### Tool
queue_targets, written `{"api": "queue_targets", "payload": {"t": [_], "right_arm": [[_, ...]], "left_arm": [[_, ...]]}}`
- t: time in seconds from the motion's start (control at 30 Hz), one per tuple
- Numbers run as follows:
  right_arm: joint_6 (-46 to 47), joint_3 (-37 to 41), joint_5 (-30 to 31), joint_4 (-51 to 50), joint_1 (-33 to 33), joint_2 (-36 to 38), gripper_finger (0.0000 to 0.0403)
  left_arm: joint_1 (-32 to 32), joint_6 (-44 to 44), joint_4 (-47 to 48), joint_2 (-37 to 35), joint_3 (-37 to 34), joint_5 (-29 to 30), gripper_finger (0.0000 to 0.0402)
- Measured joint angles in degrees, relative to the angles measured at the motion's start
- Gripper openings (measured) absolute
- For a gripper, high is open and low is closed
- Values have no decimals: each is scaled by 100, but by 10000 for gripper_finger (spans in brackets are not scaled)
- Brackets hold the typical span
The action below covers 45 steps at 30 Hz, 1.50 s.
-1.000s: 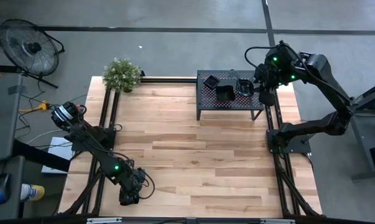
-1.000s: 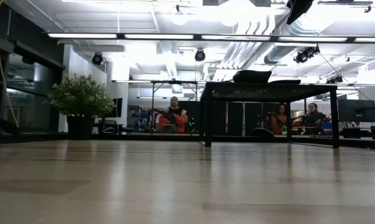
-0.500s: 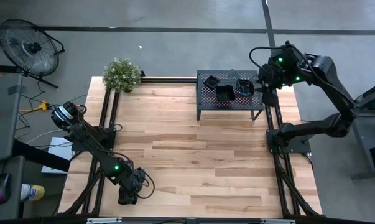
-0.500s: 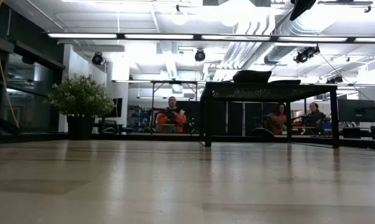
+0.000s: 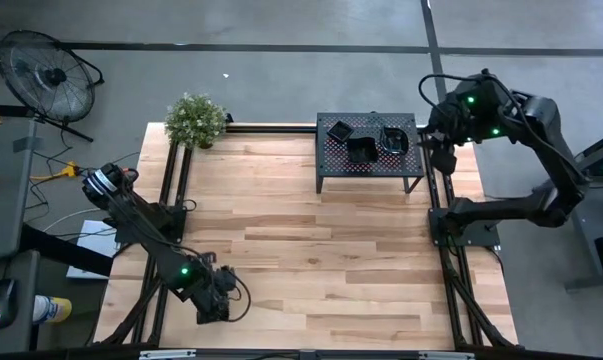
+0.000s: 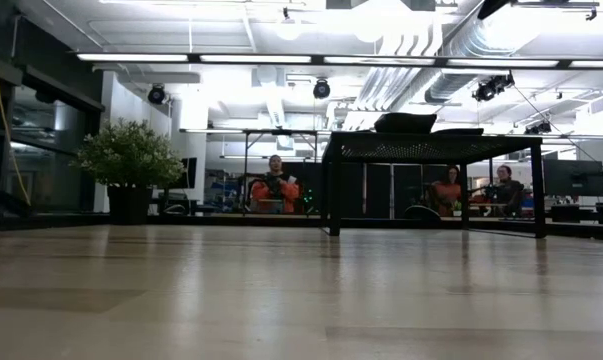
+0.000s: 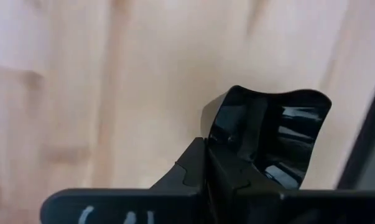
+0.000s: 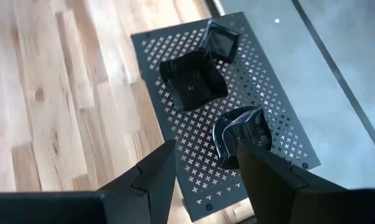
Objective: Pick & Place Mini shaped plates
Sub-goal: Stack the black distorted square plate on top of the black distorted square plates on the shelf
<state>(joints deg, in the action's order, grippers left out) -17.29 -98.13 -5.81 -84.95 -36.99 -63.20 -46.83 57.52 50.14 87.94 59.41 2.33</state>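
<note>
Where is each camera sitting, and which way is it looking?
High view: above, facing straight down on the light wooden table; both dark arms show.
Low view: at tabletop height, looking level across to the black perforated metal rack; the right hand's tip shows at the top edge.
Left wrist view: on the left arm; left hand shut on a small glossy black dish.
Right wrist view: on the right arm; open right hand above the rack.
Shared: high and right wrist views both show three dishes on the rack.
</note>
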Motion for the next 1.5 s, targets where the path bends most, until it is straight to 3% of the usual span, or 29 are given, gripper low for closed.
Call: {"api": "queue_targets", "payload": {"t": [0.2, 0.33, 0.5, 0.77, 1.1, 1.5], "right_arm": [[686, 0, 116, 179, 0, 107, 166], [463, 0, -76, 188, 2, 193, 163], [615, 122, -178, 479, 2, 376, 161], [1270, 1552, -791, 1634, 137, 1244, 161], [2243, 3175, -692, 2978, 886, 2081, 161], [2946, 4015, 550, 4379, 2299, 2070, 161]], "left_arm": [[254, 202, 368, -2, 462, 1436, 0], [536, -84, 444, -2, 677, 2537, 0], [958, -581, 390, -2, 1004, 3503, 0], [1608, -1530, 271, -2, 1594, 4626, 0], [2377, -3320, -1122, -2, 1859, 4947, 0], [2954, -5003, -2618, -19, 1859, 4971, 0]]}}
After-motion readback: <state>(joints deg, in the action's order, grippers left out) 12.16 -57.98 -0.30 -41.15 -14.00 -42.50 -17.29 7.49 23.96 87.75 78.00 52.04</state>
